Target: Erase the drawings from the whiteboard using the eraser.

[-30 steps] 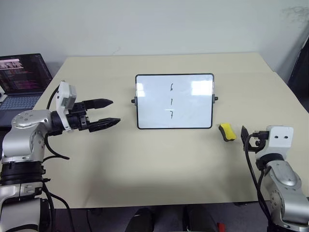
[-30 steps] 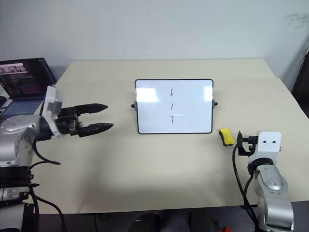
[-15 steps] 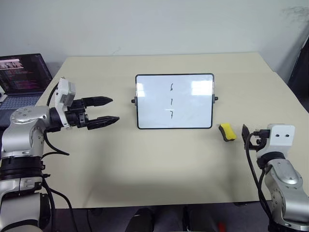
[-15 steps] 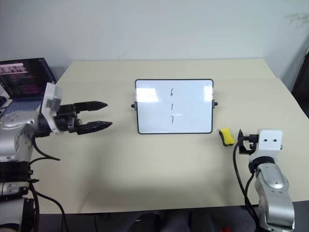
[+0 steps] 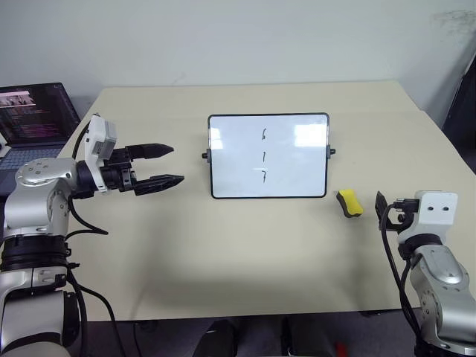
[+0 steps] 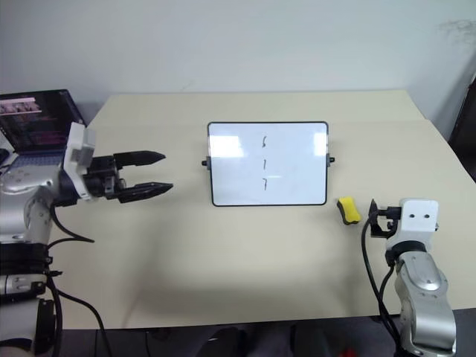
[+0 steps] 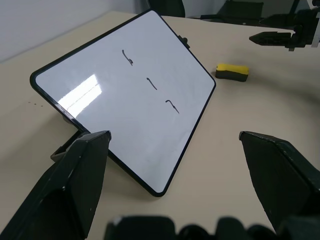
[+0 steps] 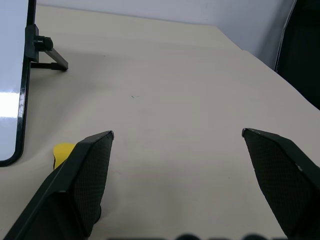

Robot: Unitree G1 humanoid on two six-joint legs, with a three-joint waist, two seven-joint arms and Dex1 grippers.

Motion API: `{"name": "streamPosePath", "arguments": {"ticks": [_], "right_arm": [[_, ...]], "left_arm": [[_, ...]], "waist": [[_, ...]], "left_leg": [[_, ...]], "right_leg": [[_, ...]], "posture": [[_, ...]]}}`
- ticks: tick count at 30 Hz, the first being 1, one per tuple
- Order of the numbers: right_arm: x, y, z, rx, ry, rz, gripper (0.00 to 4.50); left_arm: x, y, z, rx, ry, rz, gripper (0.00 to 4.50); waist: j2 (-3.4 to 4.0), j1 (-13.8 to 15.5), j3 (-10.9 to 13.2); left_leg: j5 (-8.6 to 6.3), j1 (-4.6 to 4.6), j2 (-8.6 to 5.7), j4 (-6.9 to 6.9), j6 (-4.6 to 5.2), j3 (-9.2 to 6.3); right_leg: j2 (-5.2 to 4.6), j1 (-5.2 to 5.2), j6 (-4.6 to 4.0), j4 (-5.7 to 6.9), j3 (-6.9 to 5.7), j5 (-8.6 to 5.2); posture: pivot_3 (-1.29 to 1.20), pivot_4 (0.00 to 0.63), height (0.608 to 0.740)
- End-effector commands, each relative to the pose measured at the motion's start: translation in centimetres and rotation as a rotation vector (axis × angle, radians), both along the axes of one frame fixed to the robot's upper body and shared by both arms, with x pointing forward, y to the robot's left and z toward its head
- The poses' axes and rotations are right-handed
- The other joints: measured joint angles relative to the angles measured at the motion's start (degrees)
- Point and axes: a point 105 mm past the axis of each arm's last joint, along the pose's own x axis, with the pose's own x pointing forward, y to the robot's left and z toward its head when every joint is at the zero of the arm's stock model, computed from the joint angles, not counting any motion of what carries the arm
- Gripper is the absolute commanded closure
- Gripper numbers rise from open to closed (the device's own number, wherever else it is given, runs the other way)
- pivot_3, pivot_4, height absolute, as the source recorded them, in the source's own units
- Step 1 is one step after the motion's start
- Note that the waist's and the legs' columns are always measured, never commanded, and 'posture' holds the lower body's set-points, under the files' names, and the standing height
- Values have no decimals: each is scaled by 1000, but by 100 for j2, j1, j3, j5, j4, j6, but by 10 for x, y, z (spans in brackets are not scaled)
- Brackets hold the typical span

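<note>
While the left gripper (image 5: pixel 165 164) has edged slightly up and back from the whiteboard (image 5: pixel 268 156), jaws spread and empty, nothing on the desk (image 5: pixel 245 245) has shifted, so erasing has not begun. Three hooked black drawings (image 5: pixel 265 155) remain stacked on the glossy, black-framed board, propped upright at the desk's centre. Near the board's right corner lies the eraser (image 5: pixel 349 203), a small yellow block, just beside the released right gripper (image 6: pixel 372 221).
</note>
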Motion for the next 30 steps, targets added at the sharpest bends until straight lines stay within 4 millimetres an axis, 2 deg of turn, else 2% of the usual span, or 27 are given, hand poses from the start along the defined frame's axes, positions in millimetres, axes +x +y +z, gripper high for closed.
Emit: {"name": "streamPosePath", "arguments": {"ticks": [1, 7, 12, 17, 20, 30], "right_arm": [[0, 3, 12, -13, -2, 46, 32], [6, 5, 26, 4, 31, 101, 32], [12, 10, 28, 101, 88, 123, 32], [20, 18, 18, 198, 201, 109, 32], [24, 31, 6, 237, 275, 121, 32], [37, 48, -13, 242, 323, 158, 32]], "left_arm": [[1, 0, 8, 1, -28, -8, 0], [2, -2, 7, 3, -29, -12, 0], [3, -4, 6, 6, -28, -17, 0], [5, -4, 7, 10, -27, -19, 0], [5, -3, 8, 14, -29, -16, 0], [1, 1, 9, 29, -27, 3, 0]], "waist": [[0, 1, 0], [0, -2, 0], [-4, 1, -2], [-3, -6, -2], [-4, -4, -3], [-5, -25, -3]], "left_leg": [[0, 0, 0, 1, 0, 0], [0, 0, 0, 3, 1, 3], [0, 0, 1, 5, 1, 1], [0, 0, 1, 5, 1, -2], [0, -2, 0, 4, 1, -4], [0, -1, 0, 4, 1, -6]], "right_leg": [[0, 0, 0, 0, 0, 0], [0, 0, 0, 4, 0, 0], [0, 0, -1, 5, -1, 1], [-1, -1, -2, 7, 1, 2], [-1, -1, -3, 7, -3, 2], [-2, -5, -2, 10, 0, 3]], "posture": [[0, 150, 740], [0, 150, 740], [0, 150, 740], [0, 150, 740], [0, 150, 740], [0, 150, 740]]}}
